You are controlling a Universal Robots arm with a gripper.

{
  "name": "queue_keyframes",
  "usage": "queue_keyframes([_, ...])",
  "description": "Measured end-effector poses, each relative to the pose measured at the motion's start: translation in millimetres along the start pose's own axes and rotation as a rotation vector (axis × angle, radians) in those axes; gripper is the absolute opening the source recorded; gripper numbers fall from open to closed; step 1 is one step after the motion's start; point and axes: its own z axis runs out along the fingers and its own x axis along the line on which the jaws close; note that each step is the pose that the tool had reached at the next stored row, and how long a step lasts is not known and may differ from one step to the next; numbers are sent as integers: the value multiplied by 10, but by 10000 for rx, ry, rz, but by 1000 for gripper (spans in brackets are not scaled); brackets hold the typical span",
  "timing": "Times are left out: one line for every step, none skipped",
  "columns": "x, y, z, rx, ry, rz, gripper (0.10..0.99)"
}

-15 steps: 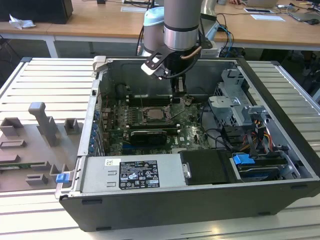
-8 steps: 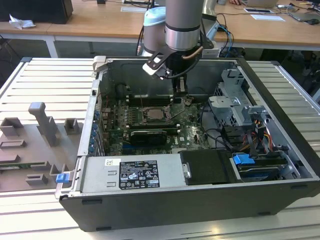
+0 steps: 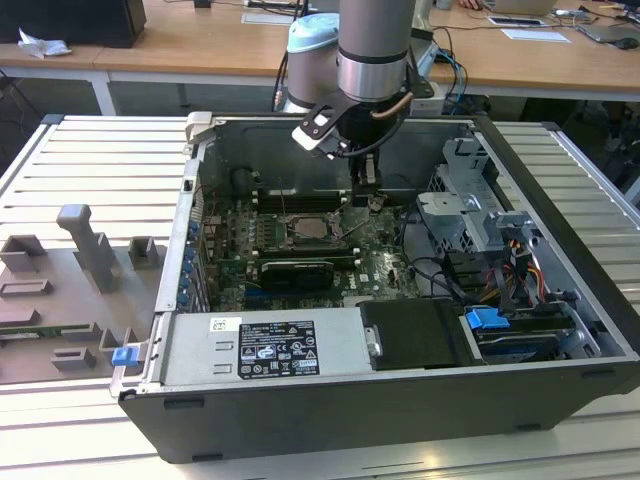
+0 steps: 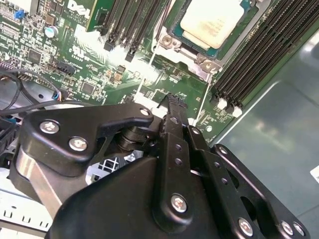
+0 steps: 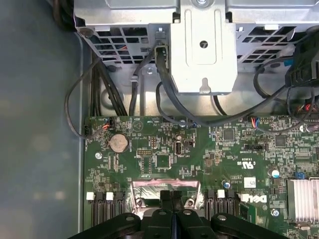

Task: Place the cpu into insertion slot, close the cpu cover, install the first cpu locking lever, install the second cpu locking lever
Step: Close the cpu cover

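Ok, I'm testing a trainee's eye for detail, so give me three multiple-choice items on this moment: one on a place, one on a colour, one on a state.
1. Where is the cpu?
A) in the insertion slot
B) on the table outside the case
C) on top of the power supply

2. What colour is the motherboard?
A) blue
B) red
C) green

3. How do the fingers of the gripper stand?
A) wide open
B) shut, tips together
C) clamped on a cable

Answers:
1 A: in the second wrist view its pale face sits inside the socket's rim.
2 C: the board is green in both wrist views.
3 B: the tips meet with no gap in both wrist views.
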Motion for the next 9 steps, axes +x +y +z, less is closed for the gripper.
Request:
queue_keyframes([0, 5, 0, 0, 0, 0, 106])
queue_keyframes([0, 10, 1, 0, 0, -2, 106])
queue_keyframes([0, 17, 1, 1, 0, -7, 106])
queue_keyframes([0, 22, 2, 0, 1, -10, 106])
queue_keyframes([0, 26, 2, 0, 1, -12, 106])
queue_keyframes([0, 31, 2, 1, 1, -15, 106])
queue_keyframes([0, 37, 3, 1, 1, -17, 106])
queue_keyframes([0, 42, 3, 1, 2, -17, 106])
queue_keyframes([0, 48, 4, 1, 2, -17, 106])
